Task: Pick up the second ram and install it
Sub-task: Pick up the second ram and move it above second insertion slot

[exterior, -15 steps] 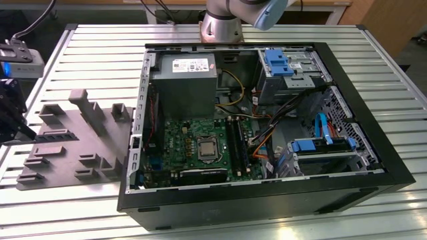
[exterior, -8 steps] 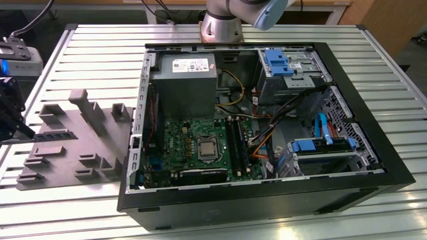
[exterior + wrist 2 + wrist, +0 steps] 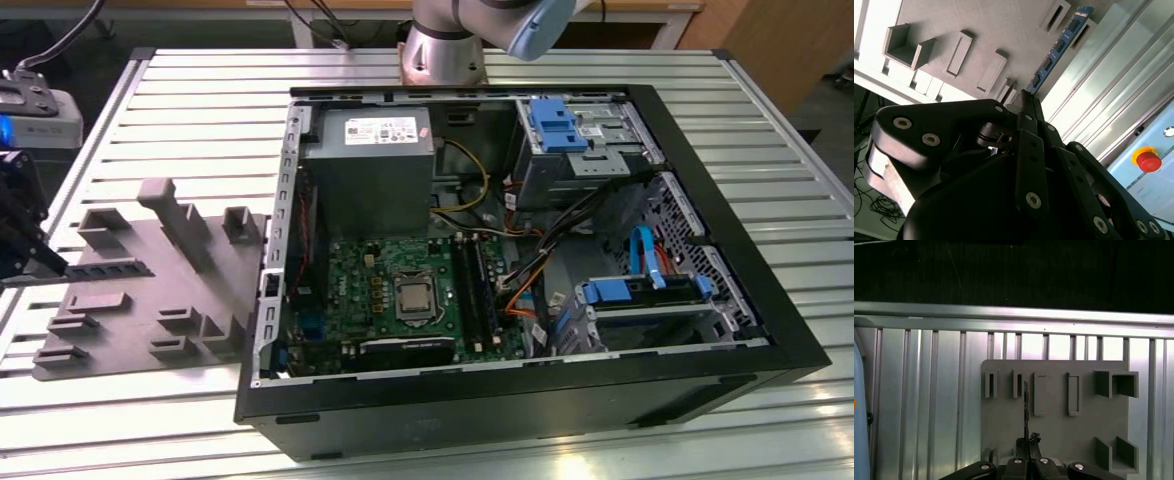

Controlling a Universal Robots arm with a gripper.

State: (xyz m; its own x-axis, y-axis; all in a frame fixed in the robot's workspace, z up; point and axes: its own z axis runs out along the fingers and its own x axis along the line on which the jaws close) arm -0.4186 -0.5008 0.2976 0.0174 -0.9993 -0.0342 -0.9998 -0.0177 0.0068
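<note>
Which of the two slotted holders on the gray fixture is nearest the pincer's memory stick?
The inner slotted holder, next to the plain blocks: the memory stick runs beside it. The other holder stands at the fixture's edge.

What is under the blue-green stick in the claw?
Under the second ram, clamped in the gripper, lies the gray fixture with its slots. The spot right beneath the stick is covered.
</note>
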